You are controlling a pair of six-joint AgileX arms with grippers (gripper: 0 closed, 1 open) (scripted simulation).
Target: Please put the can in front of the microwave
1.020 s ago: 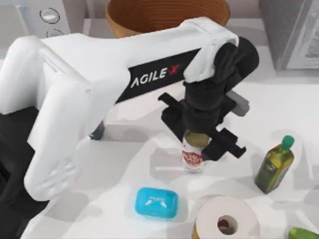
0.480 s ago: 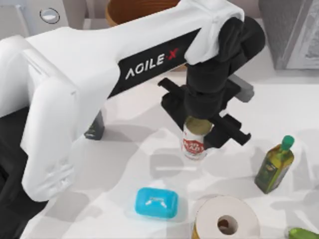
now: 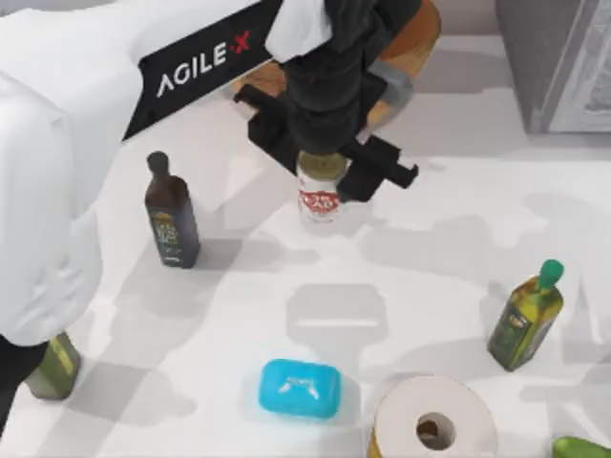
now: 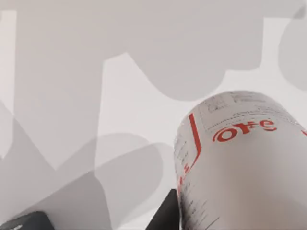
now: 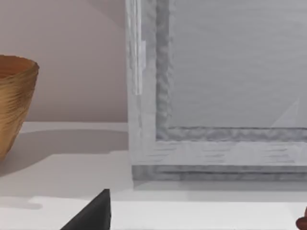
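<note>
The can [image 3: 319, 197], white with a red label and a dull gold top, hangs upright in my left gripper [image 3: 325, 172], which is shut on it from above in the middle back of the table. Its shadow lies apart from it on the white tabletop. The left wrist view shows the can's white body and red lettering [image 4: 244, 163] up close, with a dark fingertip [image 4: 165, 215] beside it. My left arm hides the microwave in the top view. My right arm stays parked off to the right, its wrist view facing a grey appliance [image 5: 216, 96].
A wooden bowl [image 3: 412, 46] stands just behind the can. A dark grey appliance [image 3: 554, 67] is at the back right. A dark bottle [image 3: 172, 215] stands at the left, an olive-oil bottle [image 3: 525, 320] at the right, and a blue box [image 3: 300, 388] and a paper roll [image 3: 434, 425] in front.
My left gripper has carried the can toward the back and left. The arm swung with it, uncovering the dark bottle and covering the microwave's dials.
</note>
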